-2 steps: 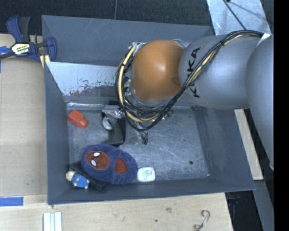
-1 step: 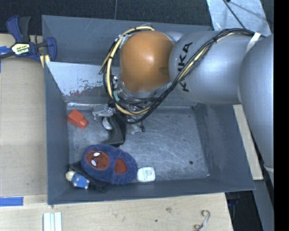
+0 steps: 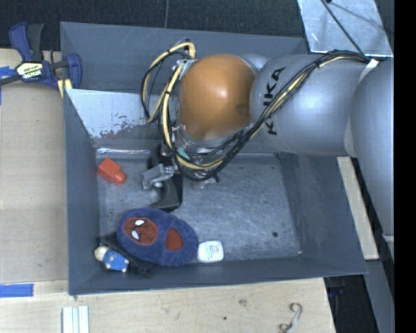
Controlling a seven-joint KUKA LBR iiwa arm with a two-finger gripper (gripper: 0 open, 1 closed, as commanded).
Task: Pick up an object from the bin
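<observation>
My gripper (image 3: 168, 194) hangs low over the bin floor, left of centre, under the orange dome of the wrist. Its dark tip ends just above a blue plush toy (image 3: 158, 237) with a dark red face patch and a red spot, lying near the bin's front wall. A small red block (image 3: 112, 171) lies to the gripper's left, near the back left corner. A small white cap-like piece (image 3: 210, 251) rests right of the plush toy.
A small figure with a yellow head and blue body (image 3: 111, 257) sits in the front left corner, against the plush toy. The arm comes in from the right and covers the bin's back middle.
</observation>
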